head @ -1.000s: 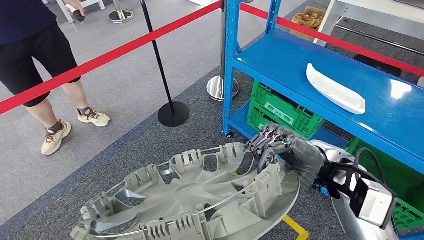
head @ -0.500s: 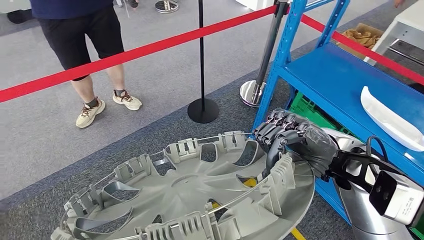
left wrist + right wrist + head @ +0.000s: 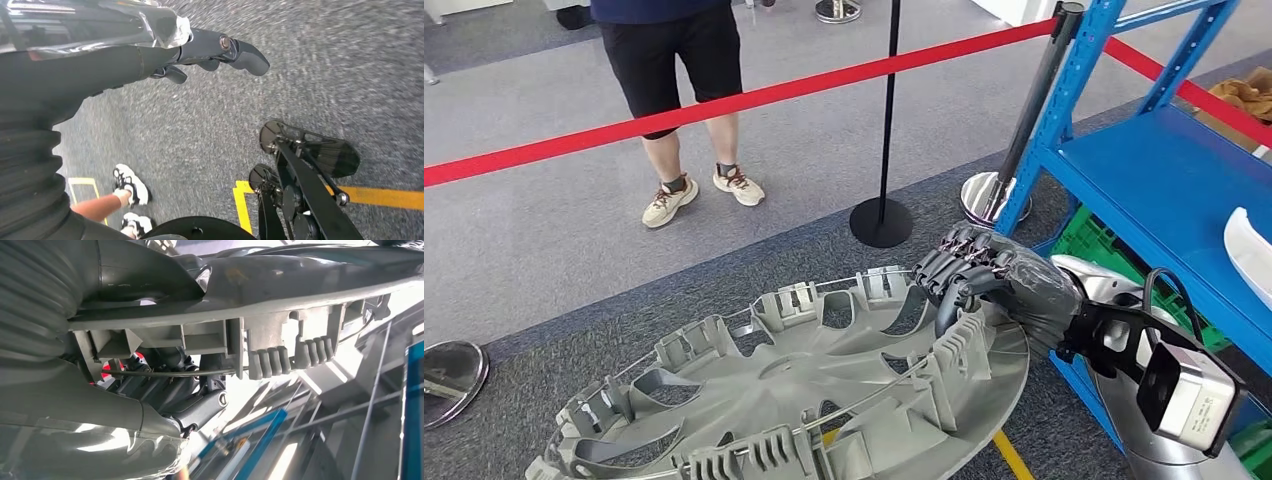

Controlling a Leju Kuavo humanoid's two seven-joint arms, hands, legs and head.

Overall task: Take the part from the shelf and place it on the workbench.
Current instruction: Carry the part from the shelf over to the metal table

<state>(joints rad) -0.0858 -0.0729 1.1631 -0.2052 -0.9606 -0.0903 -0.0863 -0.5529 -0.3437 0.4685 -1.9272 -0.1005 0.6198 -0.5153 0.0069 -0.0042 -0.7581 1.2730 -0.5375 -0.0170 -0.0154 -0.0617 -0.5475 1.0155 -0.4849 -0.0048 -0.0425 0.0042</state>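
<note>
Nearest to me, the large grey plastic wheel cover [image 3: 804,400] with its ribbed clips and wire ring hangs low over the dark carpet, inner side up. My right hand [image 3: 994,280] grips it at the rim, dark fingers [image 3: 949,265] curled over the edge; the right wrist view shows the rim clips [image 3: 290,357] standing clear of that hand [image 3: 165,390]. My left hand [image 3: 210,50] hangs over the grey floor, holding nothing, fingers loosely curled. Just beyond the cover on my right stands the blue metal shelf [image 3: 1164,180], with a white curved plastic part [image 3: 1249,255] on it and green crates [image 3: 1114,245] beneath. Farther off, a red barrier rope [image 3: 724,100] runs across, with a person [image 3: 674,60] standing behind it.
</note>
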